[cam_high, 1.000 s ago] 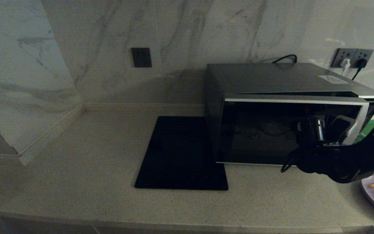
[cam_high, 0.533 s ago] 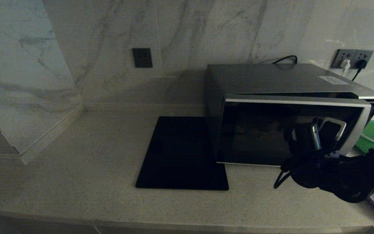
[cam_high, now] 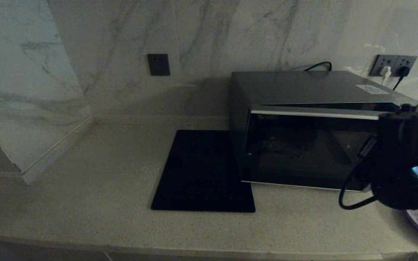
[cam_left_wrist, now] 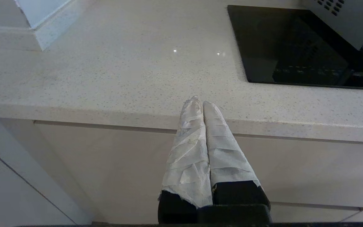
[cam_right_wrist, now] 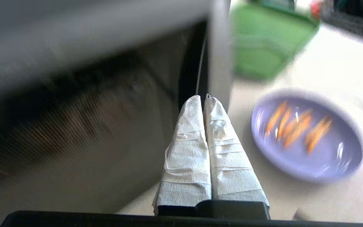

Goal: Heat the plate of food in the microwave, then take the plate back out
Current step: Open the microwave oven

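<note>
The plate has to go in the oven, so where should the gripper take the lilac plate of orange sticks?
Probably by the raised rim of the round lilac plate of orange sticks, coming in low from its open counter side: it lies flat and shallow, and the sticks fill its middle.

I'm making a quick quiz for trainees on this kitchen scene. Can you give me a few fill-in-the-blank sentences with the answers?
1. The plate of food sits on the ____, outside the microwave.
2. The right gripper has its fingers ____.
3. The tray behind the plate is ____ in colour.
4. The black mat lies on the microwave's ____ side in the head view.

Missing words: counter; shut; green; left
</note>
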